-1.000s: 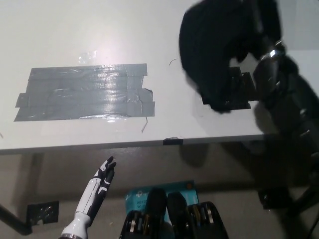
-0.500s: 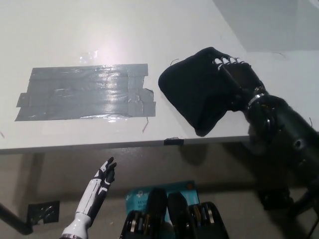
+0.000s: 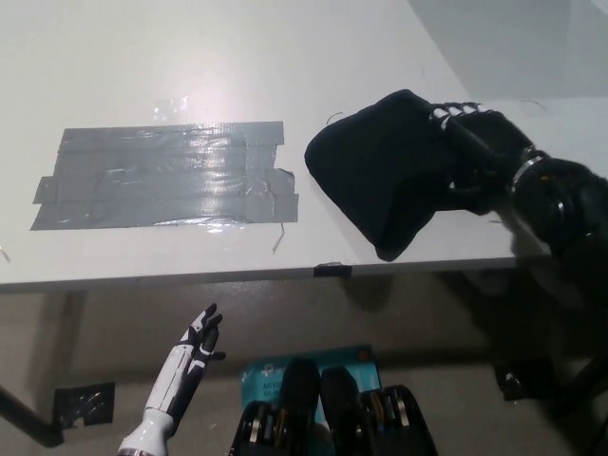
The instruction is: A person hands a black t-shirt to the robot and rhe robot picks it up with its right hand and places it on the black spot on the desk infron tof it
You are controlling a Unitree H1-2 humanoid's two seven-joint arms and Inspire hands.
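The black t-shirt (image 3: 380, 176) lies bunched in a heap on the white desk (image 3: 285, 57), right of the middle and near the front edge. No black spot shows on the desk around it. My black right hand (image 3: 480, 142) rests against the shirt's right side, low over the desk. Black on black hides whether it still grips the cloth. My white left hand (image 3: 190, 356) hangs open below the desk's front edge at the lower left, holding nothing.
A wide patch of grey tape (image 3: 161, 176) covers the desk's left half. A small black mark (image 3: 331, 269) sits on the front edge. On the floor lie a blue packet (image 3: 275, 375) and a tape square (image 3: 81, 404).
One second ago the right hand held the shirt up at the far right. It then brought it down onto the desk over a black spot. The hand has now slid slightly right.
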